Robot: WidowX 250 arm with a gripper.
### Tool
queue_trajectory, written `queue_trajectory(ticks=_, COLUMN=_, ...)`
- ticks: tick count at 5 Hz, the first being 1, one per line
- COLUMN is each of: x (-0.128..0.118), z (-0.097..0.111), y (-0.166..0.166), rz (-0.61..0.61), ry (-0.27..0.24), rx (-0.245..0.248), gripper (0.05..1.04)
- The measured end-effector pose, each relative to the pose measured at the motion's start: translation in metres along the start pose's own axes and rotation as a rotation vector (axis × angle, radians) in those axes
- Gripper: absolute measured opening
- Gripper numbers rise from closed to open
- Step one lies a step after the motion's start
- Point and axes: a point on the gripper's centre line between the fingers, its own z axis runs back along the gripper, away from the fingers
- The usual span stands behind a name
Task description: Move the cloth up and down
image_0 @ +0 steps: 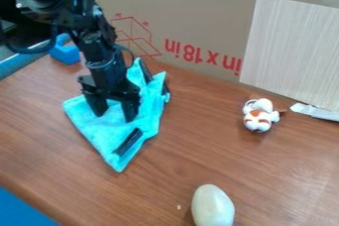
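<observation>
Camera view, creased turquoise cloth (109,131) with black bands (128,141), jaws apart over it

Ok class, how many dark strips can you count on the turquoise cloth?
3 show: a strip near the lower corner of the cloth, a second strip toward its far end, a third strip just right of that. The claw may hide more.

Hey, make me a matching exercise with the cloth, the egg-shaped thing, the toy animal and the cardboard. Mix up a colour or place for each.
1. Cloth
2. Egg-shaped object
3. Toy animal
4. Cardboard

A. Pale, at the view's bottom edge
B. Upright behind the table
C. Turquoise, beneath the claw
D. White with brown patches

Pairs: 1-C, 2-A, 3-D, 4-B
</observation>
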Motion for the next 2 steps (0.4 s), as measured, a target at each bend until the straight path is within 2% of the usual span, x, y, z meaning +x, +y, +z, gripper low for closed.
queue_trajectory(ticks=2, x=0.034, z=-0.006, y=-0.007, rz=0.071, ry=0.011, rx=-0.006, gripper=0.999)
